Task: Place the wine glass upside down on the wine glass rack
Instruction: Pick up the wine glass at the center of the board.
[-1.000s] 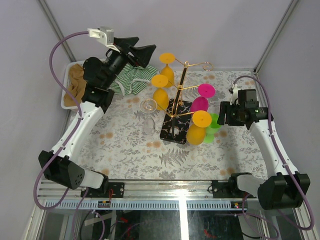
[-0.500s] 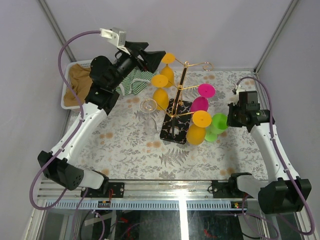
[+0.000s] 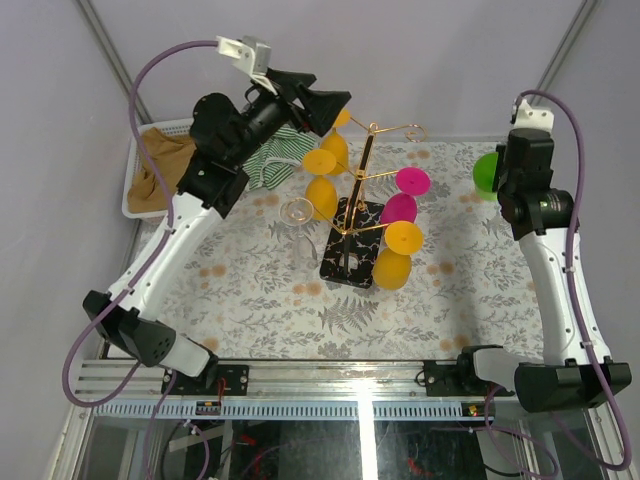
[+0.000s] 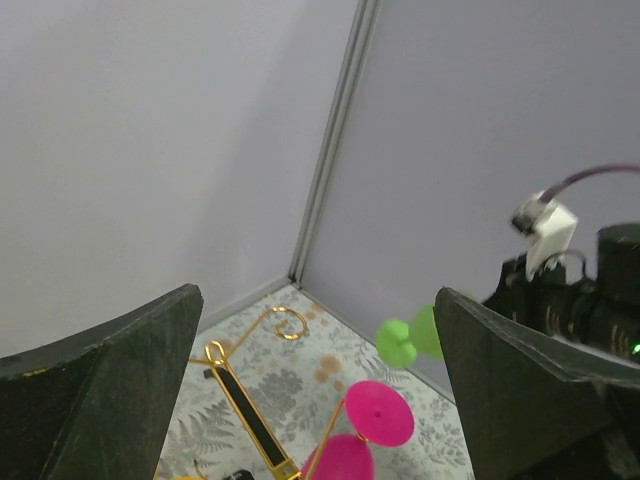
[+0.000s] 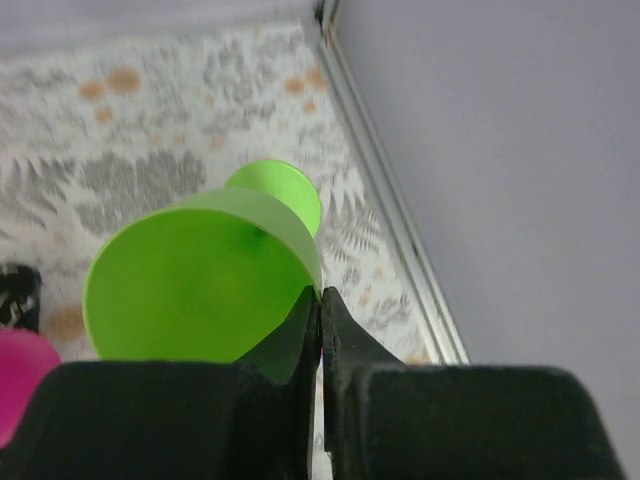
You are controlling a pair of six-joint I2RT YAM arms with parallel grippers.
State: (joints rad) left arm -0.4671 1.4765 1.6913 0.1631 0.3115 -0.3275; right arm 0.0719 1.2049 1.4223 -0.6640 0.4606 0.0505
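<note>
Legible text, labels, brands, numbers, signs: none that I can read in any view. I log no lettering on any arm, glass or the fern-patterned surface (image 3: 260, 300).

The right gripper (image 5: 320, 305) pinches the rim of the green wine glass (image 5: 190, 290), bowl mouth toward the camera, foot beyond; behind it, fern-patterned tablecloth (image 5: 150, 170); at right, grey wall (image 5: 500, 150); lower left, pink glass (image 5: 18, 385)
</note>
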